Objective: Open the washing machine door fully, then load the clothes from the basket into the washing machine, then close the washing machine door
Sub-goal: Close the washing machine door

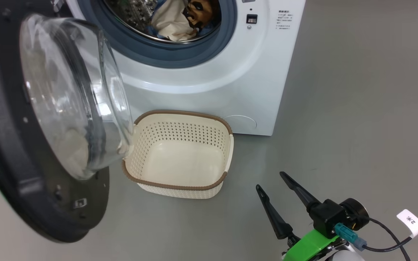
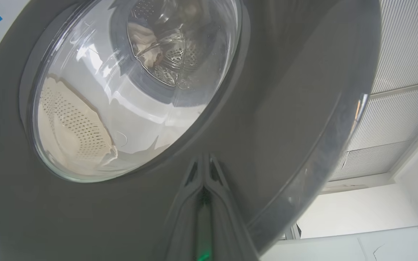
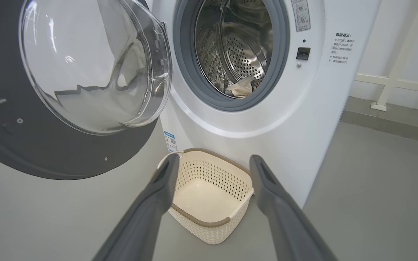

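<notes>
washing machine door (image 1: 13, 163) open, left; clothes (image 1: 174, 21) in washing machine (image 1: 230, 72), top centre. right gripper (image 1: 270, 180) lower right, fingers spread. left gripper (image 2: 203, 159) fingers pressed together at door.

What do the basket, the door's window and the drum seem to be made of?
The basket: probably matte cream plastic, with moulded rows of holes and a brown woven-look rim. The door's window: clear glossy glass or similar, see-through with reflections. The drum: shiny perforated metal, likely steel.

- Laundry corner, folks: white washing machine (image 3: 303, 119) standing on bare grey floor (image 3: 383, 188).
- Plain white walls (image 3: 408, 40), slatted ceiling panels (image 2: 405, 54), more test room than home.
</notes>
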Controlling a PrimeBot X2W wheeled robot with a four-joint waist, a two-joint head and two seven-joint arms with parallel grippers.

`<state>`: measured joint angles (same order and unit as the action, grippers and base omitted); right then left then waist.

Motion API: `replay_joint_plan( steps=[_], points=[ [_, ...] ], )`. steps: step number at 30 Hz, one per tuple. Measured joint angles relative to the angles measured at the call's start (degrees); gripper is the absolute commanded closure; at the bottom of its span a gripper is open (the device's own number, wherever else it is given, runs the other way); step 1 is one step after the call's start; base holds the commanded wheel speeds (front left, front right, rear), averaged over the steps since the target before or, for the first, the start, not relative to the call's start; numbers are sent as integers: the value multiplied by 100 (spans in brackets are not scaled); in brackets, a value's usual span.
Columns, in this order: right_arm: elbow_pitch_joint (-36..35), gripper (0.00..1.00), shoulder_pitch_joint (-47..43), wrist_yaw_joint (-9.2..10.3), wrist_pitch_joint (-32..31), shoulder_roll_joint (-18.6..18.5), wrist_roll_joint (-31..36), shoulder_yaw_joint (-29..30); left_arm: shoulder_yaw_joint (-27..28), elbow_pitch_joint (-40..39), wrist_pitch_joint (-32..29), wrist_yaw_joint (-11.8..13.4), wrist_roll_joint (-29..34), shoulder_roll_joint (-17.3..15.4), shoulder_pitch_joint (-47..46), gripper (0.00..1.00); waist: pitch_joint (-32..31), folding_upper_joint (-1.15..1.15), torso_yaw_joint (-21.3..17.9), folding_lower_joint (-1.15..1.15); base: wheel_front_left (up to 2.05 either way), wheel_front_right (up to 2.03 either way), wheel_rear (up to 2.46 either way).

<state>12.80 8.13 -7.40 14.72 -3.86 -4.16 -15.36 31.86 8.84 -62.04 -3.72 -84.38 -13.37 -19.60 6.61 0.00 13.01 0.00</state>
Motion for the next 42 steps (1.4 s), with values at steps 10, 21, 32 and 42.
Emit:
replay_joint_plan(
  steps=[10,21,32,42],
  points=[
    [0,0,0,0,0,22,-9,92,-219,-350,38,-8,-59,527,91,100,-33,0,-225,0,0,0,0],
    [-8,0,0,0,0,29,-11,133,-483,-346,322,-112,-55,906,89,100,-84,0,-616,0,0,0,0],
    [-15,0,0,0,0,32,-137,124,-809,-53,845,-219,-53,1114,16,100,-90,0,-1092,0,0,0,0],
    [-21,0,0,0,0,35,-149,146,-1160,241,1472,-312,-75,1139,-187,100,-69,0,-1418,0,0,0,0]
  ],
)
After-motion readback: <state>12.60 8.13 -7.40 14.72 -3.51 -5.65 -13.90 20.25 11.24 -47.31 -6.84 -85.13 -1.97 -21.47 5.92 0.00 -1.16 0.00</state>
